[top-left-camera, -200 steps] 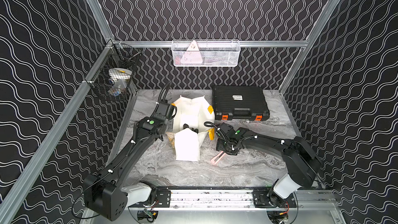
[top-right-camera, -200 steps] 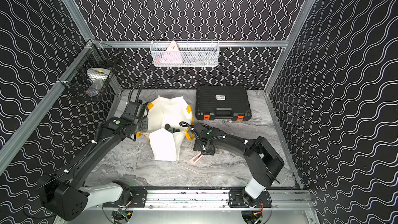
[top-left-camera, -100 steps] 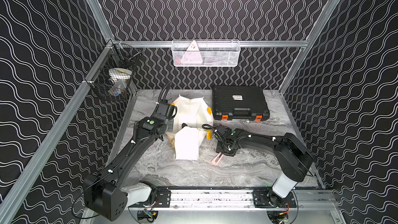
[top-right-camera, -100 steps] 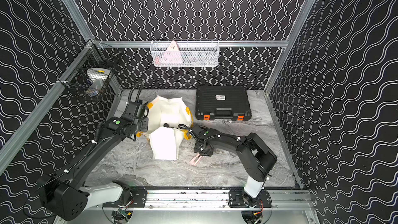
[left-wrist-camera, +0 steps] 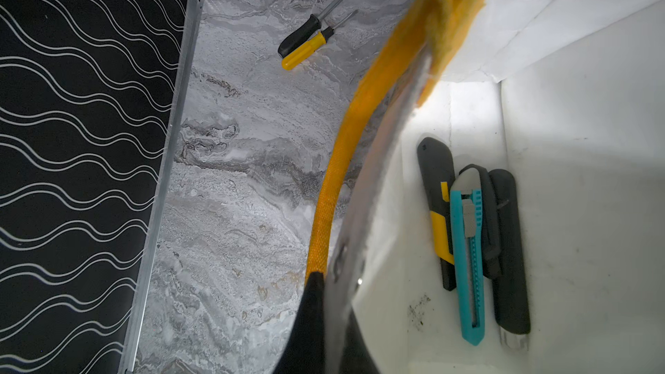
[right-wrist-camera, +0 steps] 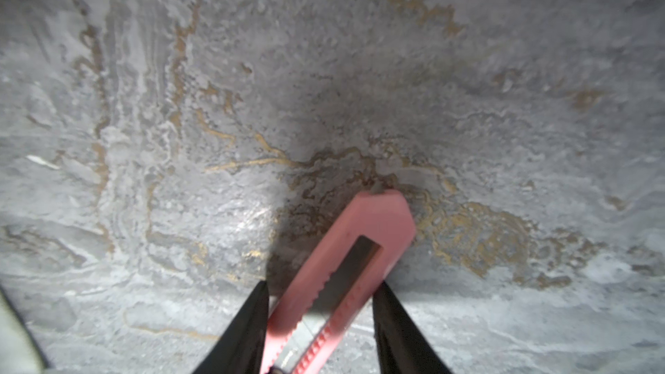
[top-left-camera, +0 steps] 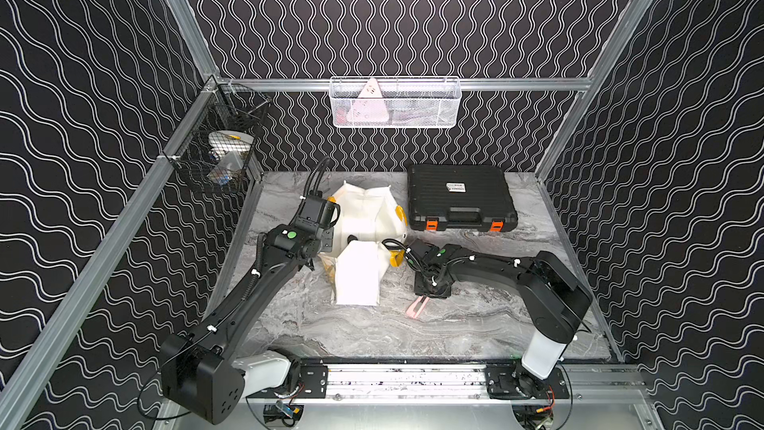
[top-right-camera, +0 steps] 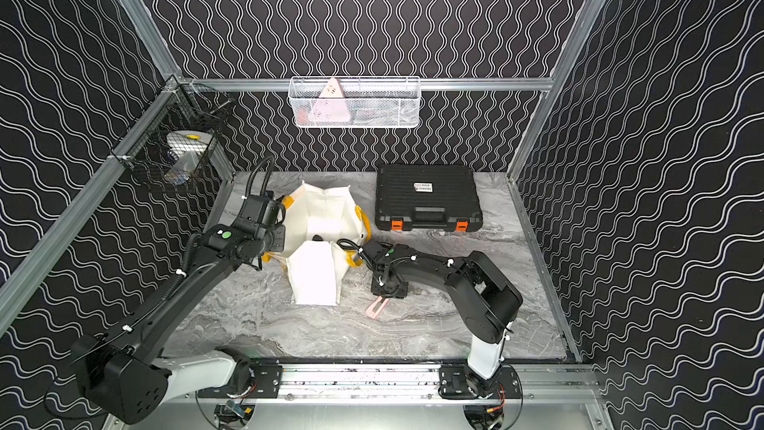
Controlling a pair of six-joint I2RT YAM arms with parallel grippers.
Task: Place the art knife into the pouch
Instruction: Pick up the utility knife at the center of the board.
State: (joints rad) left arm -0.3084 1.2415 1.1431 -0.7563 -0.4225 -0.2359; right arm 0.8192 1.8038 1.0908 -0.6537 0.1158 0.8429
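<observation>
Marble worktop (top-left-camera: 475, 324). Black case (top-left-camera: 459, 204) at the back; its white label (top-left-camera: 456, 188) is too small to read. Pouch (top-left-camera: 357, 279) beside the case, mouth open. Left pincer (left-wrist-camera: 333, 304) clamped on the pouch rim, next to the yellow handle (left-wrist-camera: 324, 210). Right pincer (right-wrist-camera: 324, 284) astride the knife (right-wrist-camera: 345, 257), jaws close against both edges; whether they grip it, cannot tell. Knife is pink and lies flat on the worktop, outside the pouch and near it.

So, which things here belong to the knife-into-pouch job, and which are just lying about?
Job: pink art knife, right gripper straddling it; pouch, left gripper clamping its rim.
Lying about: black hard case; two screwdrivers; white wire basket; black mesh basket; teal cutter already inside the pouch.
</observation>
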